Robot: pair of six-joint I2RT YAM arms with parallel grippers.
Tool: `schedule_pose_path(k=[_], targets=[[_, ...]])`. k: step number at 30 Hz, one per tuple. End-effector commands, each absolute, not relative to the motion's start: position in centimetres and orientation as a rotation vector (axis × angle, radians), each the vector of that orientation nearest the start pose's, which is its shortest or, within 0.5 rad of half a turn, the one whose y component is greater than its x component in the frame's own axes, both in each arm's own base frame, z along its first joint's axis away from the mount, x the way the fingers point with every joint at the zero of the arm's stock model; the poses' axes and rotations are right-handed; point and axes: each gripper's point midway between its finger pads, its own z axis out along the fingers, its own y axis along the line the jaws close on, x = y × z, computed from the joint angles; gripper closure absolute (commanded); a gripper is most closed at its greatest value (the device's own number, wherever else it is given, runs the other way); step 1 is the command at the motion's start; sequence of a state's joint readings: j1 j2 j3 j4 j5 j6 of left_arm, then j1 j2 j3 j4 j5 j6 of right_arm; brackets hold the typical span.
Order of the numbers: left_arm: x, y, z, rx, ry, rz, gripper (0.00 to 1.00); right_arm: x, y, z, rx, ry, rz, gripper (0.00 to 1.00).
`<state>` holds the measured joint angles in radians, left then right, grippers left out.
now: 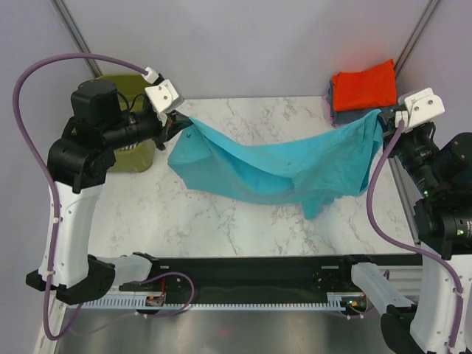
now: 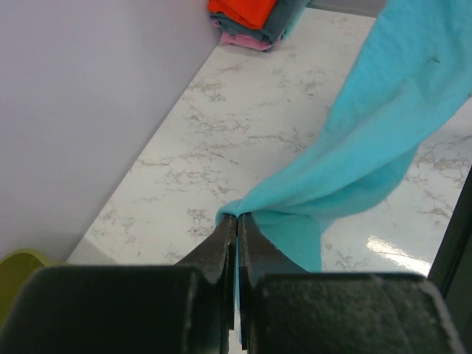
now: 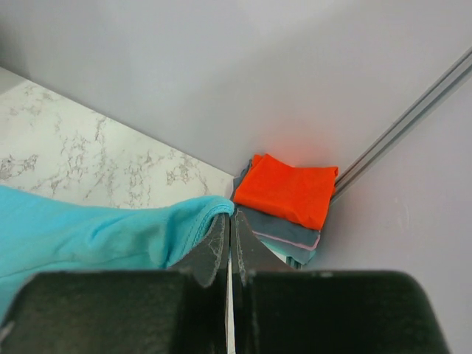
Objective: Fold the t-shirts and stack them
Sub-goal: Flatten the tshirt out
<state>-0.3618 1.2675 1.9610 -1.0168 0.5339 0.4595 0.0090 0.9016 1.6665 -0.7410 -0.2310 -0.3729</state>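
Both claws are clamped shut on cloth. From above, the left gripper [image 1: 177,118] and right gripper [image 1: 389,116] each pinch one end of the teal t-shirt [image 1: 280,166], stretching it across the far half of the table [image 1: 184,221], probably to spread it for folding (its middle seems to sag above the marble). Only the wrist views show how thin a fold those fingers bite. The right wrist view reveals, at the table's far right corner, a grey-blue shirt [image 3: 276,225] under the orange-red shirt [image 3: 287,188], the stack awaiting this one.
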Motion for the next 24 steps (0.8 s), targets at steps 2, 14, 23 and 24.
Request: schedule_pose_path(k=[2,14,23,24], targets=[[27.8,-18.5,44.6,1.146,1.52,-0.416,0.98,27.7,3.2,46.2,-0.481,1.576,-0.053,1.0],[36.7,-19.9,20.5,1.256,2.072,-0.678,0.98,39.6,3.5,26.7,-0.548,1.955,0.044,1.0],[49.7,-18.5,10.8,1.069,2.311,-0.574,0.98,52.4,3.4,14.4,-0.482,2.143,0.102,1.0],[50.7,-18.3,8.6,1.044,2.359,-0.556,0.93,53.6,3.3,14.0,-0.465,2.144,0.1,1.0]])
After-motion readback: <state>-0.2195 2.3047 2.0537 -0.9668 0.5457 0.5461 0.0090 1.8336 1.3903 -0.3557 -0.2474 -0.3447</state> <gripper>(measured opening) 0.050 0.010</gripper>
